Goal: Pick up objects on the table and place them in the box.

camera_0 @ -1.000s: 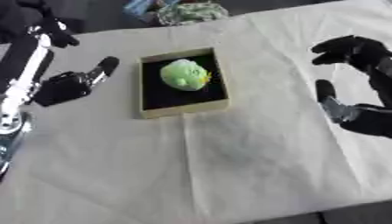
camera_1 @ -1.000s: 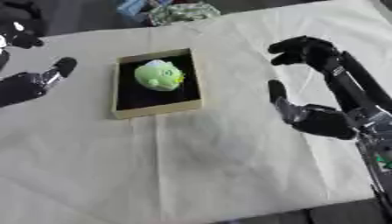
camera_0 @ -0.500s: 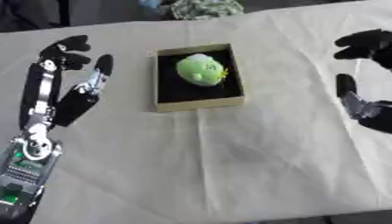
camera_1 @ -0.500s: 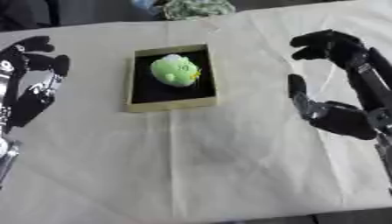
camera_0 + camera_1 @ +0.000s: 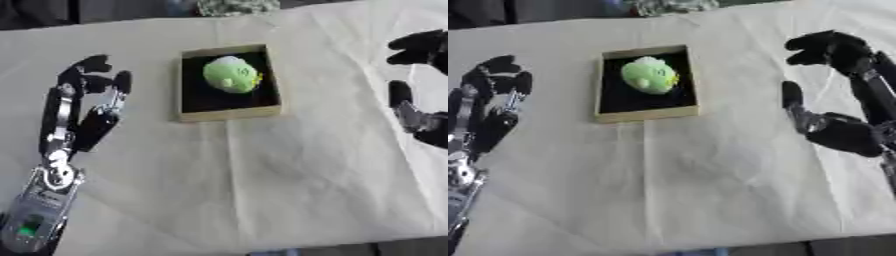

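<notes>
Toy point(image 5: 231, 74) sits in the box point(image 5: 229, 114); my left hand point(image 5: 92, 107) at nine and right hand point(image 5: 833, 125) at three, fingers open, holding nothing; I'd keep both clear.

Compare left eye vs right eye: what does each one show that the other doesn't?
Left eye only: the whole left robot hand with its silver forearm down to the lower corner; the right eye cuts it at the frame's left edge.

Right eye only: the whole right robot hand, fingers curled above the cloth, holding nothing; the left eye crops it at the frame's right edge.

Both: the box on the cream cloth, with the green toy inside it.
</notes>
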Controlling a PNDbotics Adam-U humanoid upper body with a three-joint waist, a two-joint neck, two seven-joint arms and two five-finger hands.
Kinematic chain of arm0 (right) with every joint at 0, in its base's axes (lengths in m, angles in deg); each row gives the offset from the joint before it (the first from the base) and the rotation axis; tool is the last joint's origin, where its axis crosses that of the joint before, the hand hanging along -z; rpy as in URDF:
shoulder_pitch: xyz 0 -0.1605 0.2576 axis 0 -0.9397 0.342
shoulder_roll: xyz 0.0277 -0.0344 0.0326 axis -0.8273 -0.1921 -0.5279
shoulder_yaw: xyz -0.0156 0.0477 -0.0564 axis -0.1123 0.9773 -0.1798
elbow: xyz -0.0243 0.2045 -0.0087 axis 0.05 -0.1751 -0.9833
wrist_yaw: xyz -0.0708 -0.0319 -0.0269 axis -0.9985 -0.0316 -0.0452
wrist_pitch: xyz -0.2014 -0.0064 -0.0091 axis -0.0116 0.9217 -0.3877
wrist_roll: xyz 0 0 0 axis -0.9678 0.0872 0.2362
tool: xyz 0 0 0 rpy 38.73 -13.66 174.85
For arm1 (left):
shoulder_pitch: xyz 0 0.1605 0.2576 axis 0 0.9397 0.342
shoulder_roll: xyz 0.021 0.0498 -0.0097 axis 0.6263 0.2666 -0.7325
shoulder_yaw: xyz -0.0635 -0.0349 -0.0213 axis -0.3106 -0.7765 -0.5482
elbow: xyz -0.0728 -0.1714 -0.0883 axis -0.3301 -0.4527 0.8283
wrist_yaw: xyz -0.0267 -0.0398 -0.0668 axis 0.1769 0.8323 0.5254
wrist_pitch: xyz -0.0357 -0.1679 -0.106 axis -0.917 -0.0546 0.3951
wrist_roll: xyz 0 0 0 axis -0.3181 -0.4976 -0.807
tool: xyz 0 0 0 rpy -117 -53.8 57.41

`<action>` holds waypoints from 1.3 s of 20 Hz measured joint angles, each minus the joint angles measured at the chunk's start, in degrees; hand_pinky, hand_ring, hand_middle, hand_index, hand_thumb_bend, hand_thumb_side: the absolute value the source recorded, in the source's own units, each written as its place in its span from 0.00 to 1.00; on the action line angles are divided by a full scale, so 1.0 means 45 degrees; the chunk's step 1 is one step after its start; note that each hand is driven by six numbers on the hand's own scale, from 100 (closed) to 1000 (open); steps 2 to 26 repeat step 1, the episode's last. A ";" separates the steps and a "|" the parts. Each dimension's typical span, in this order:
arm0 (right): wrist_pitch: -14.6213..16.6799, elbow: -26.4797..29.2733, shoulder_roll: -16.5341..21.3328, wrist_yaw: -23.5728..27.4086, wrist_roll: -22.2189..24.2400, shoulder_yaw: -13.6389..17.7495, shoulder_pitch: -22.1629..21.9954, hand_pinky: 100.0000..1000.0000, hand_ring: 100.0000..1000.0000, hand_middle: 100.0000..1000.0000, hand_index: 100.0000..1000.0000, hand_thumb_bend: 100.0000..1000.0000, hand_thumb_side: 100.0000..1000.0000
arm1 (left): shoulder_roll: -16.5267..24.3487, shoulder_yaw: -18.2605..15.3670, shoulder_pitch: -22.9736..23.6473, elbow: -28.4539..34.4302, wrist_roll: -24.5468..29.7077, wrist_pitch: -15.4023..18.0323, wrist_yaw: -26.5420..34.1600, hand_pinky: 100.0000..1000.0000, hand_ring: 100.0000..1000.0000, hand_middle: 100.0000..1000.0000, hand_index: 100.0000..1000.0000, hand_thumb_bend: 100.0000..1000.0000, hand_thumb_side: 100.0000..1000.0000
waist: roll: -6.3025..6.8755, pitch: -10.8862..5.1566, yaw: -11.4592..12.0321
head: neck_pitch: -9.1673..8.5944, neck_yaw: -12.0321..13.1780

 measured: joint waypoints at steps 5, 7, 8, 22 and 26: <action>-0.0002 0.0000 0.0000 -0.0011 -0.0002 0.0015 0.0000 0.76 0.71 0.74 0.82 0.00 0.15 | -0.0041 0.0002 0.0018 -0.0024 -0.0027 0.0044 0.0010 0.67 0.63 0.65 0.82 0.37 0.69 | -0.0002 0.0002 0.0002 | 0.0000 -0.0002; -0.0002 0.0000 0.0000 -0.0011 -0.0002 0.0015 0.0000 0.76 0.71 0.74 0.82 0.00 0.15 | -0.0041 0.0002 0.0018 -0.0024 -0.0027 0.0044 0.0010 0.67 0.63 0.65 0.82 0.37 0.69 | -0.0002 0.0002 0.0002 | 0.0000 -0.0002; -0.0002 0.0000 0.0000 -0.0011 -0.0002 0.0015 0.0000 0.76 0.71 0.74 0.82 0.00 0.15 | -0.0041 0.0002 0.0018 -0.0024 -0.0027 0.0044 0.0010 0.67 0.63 0.65 0.82 0.37 0.69 | -0.0002 0.0002 0.0002 | 0.0000 -0.0002; -0.0002 0.0000 0.0000 -0.0011 -0.0002 0.0015 0.0000 0.76 0.71 0.74 0.82 0.00 0.15 | -0.0041 0.0002 0.0018 -0.0024 -0.0027 0.0044 0.0010 0.67 0.63 0.65 0.82 0.37 0.69 | -0.0002 0.0002 0.0002 | 0.0000 -0.0002; -0.0002 0.0000 0.0000 -0.0011 -0.0002 0.0015 0.0000 0.76 0.71 0.74 0.82 0.00 0.15 | -0.0041 0.0002 0.0018 -0.0024 -0.0027 0.0044 0.0010 0.67 0.63 0.65 0.82 0.37 0.69 | -0.0002 0.0002 0.0002 | 0.0000 -0.0002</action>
